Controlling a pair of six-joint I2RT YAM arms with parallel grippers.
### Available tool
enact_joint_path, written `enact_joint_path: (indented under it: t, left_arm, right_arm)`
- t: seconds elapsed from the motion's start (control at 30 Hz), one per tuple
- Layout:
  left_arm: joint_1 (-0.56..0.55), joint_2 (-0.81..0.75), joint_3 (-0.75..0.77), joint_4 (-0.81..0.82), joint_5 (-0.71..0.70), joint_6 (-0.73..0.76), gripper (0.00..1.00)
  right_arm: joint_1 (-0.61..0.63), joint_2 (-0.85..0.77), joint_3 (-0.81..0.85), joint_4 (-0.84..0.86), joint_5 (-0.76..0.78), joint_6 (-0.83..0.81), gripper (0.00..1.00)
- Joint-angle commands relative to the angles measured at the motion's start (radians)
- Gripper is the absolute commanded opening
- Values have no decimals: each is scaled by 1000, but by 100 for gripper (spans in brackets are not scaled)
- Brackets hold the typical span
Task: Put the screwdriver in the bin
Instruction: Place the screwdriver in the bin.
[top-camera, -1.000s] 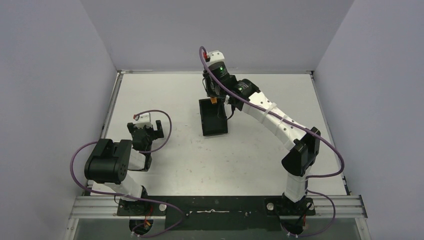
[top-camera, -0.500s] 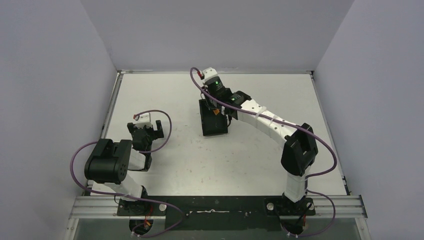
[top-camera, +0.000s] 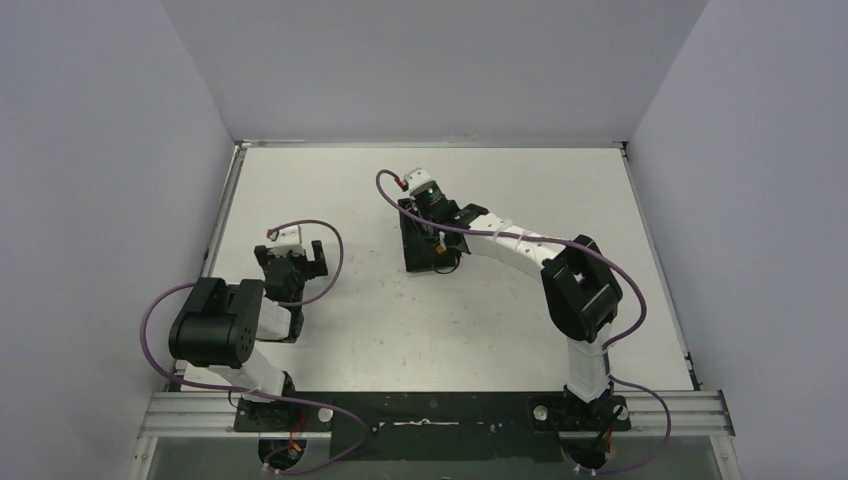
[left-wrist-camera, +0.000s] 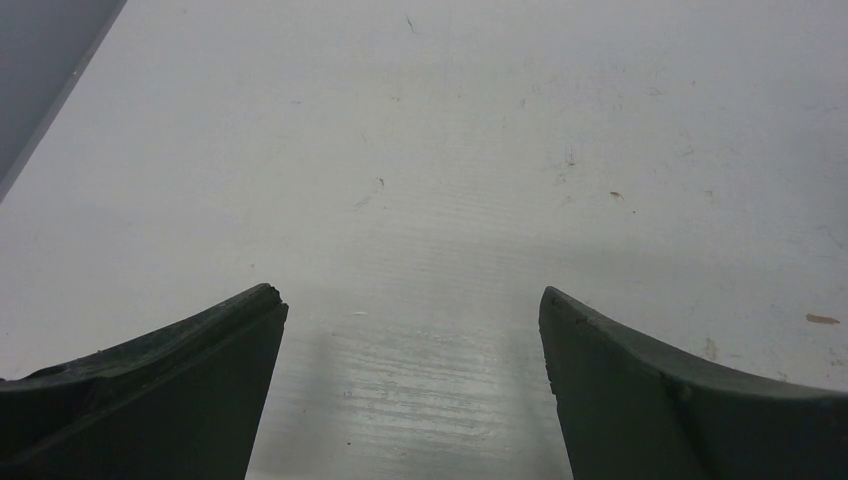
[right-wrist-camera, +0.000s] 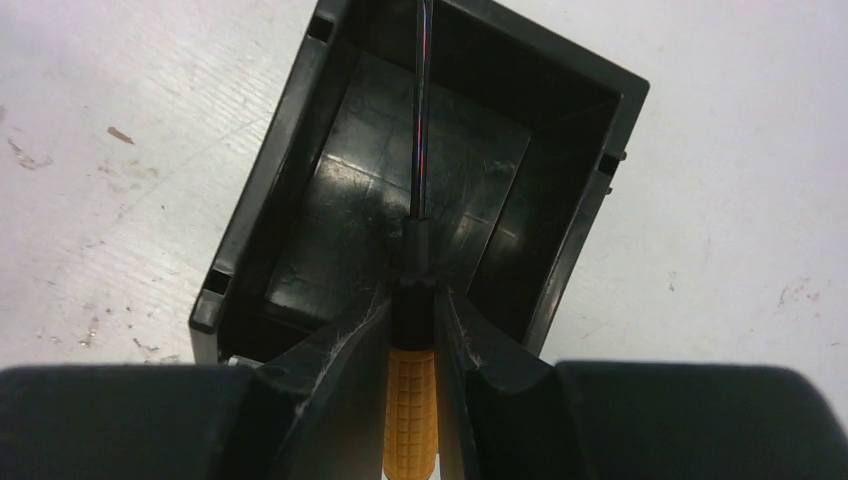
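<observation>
**Orange handle pinched tight, shaft pointing into the black bin**

Orange grip of the screwdriver (right-wrist-camera: 410, 405) is clamped between the two fingers of the right gripper (right-wrist-camera: 410, 295), which are closed in narrow around it. In the right wrist view the thin dark shaft runs straight ahead over the inside of the bin (right-wrist-camera: 275, 170), towards its far wall. Can't tell if the tip or shaft actually touches the bin floor, and the tip runs out of the top of that view.

From the top camera the right gripper (top-camera: 434, 238) sits low over the bin (top-camera: 412, 252), roughly mid-table, with the right arm bent round towards it.

Left gripper (left-wrist-camera: 410, 300) has its jaws spread wide with nothing between them, just scuffed white table (left-wrist-camera: 450, 150) underneath. From above it (top-camera: 291, 262) is on the left side, well apart from the bin
</observation>
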Motion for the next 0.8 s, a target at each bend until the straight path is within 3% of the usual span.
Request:
enact_joint_path:
  t: [0.0,0.3,0.53,0.77]
  left_arm:
    - [-1,0,24,53,12,7,97]
    - [-2,-2,24,54,12,7,97]
    - [-2,-1,24,53,12,7,97]
    - [-2,-2,24,54,12,7,97]
  right_arm:
    - [-18,16,-22,104,-17,-26,0]
    - [-37,52,-17,137,-50,-51,5]
    - [-39,78,6,130,-54,-67,25]
    - [-35,52,18,114,-53,-60,33]
